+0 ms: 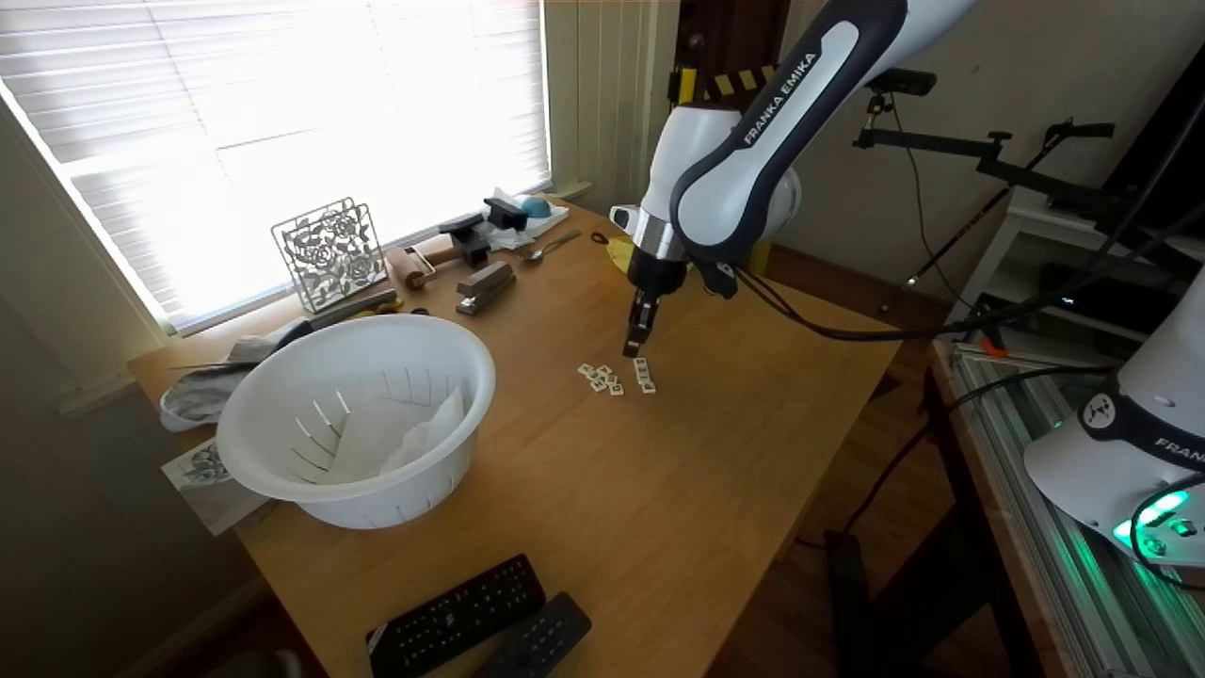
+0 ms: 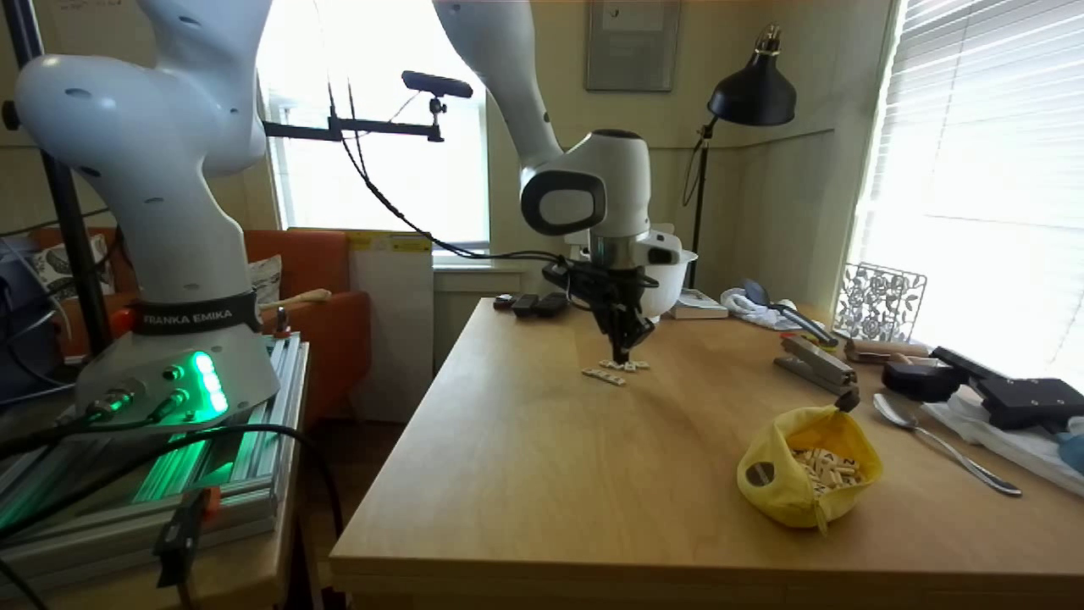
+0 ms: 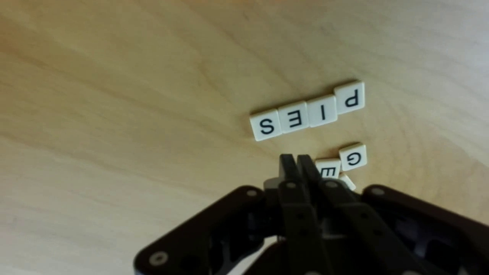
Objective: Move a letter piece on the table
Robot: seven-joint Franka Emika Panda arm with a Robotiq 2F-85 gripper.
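The hand (image 3: 296, 156) points down over the table (image 1: 584, 527), nearer the edge by the robot's base (image 1: 1101, 471) than the edge along the window (image 1: 358, 104). Its two fingers almost meet; only a thin slit shows, and no tile can be made out in it. Whether the tips touch anything cannot be told. Just beside them lie four letter tiles (image 3: 293, 117) in a touching row, upside down in the wrist view, spelling PIES, the P tile (image 3: 350, 97) a little out of line. The row looks set out to form a word, and such nearly joined fingers would suit nudging one tile rather than lifting it; which tile is meant cannot be told.

Close by, on the window side of the row, are loose tiles (image 1: 600, 384), among them a G tile (image 3: 353, 157) and what looks like an E tile (image 3: 327, 167), some hidden behind the fingers. They crowd that side and could be knocked.

Farther off, near the window edge, rests a stapler (image 1: 485, 287). By one end edge sits a yellow pouch (image 2: 779, 500) holding more tiles (image 2: 826, 468), probably the spare supply. By the opposite end edge stand a white slotted bowl (image 1: 395, 504) and, toward the robot-side corner, black remote controls (image 1: 457, 617), too far out to hinder a short push.
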